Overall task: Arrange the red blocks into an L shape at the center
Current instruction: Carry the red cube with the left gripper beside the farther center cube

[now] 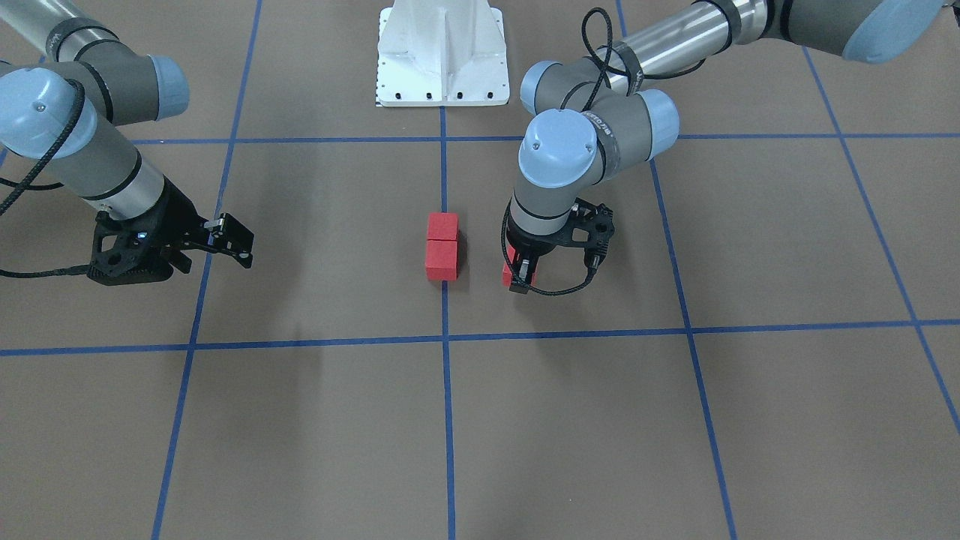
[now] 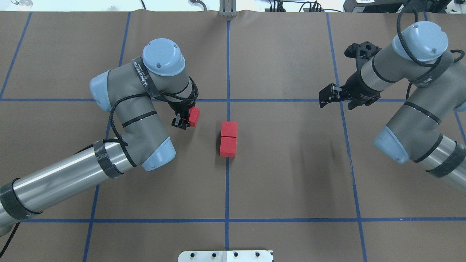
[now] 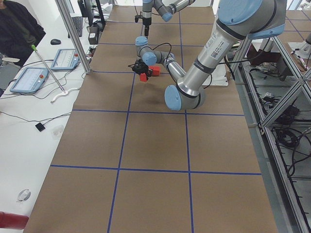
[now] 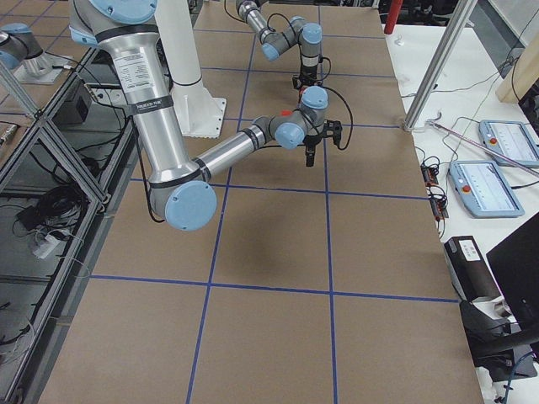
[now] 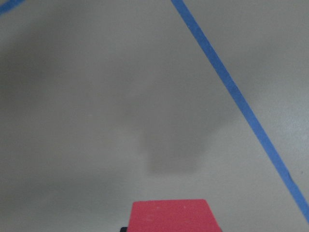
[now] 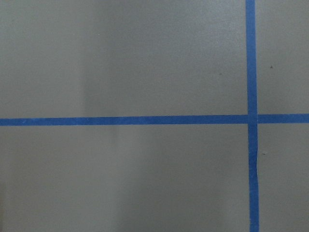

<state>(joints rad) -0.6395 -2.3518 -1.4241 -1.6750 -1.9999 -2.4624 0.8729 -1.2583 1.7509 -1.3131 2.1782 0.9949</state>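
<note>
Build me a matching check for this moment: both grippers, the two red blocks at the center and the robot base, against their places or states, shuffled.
Things:
1. left gripper
2. right gripper
3. two red blocks
4. white robot base

States:
A. touching end to end on the middle blue tape line
B. holds nothing, well off to the side of the blocks
C. on the robot's side of the table, in line with the middle tape line
D. shut on the third red block, beside the pair but apart from it

Pairs: 1-D; 2-B; 3-A; 4-C
</note>
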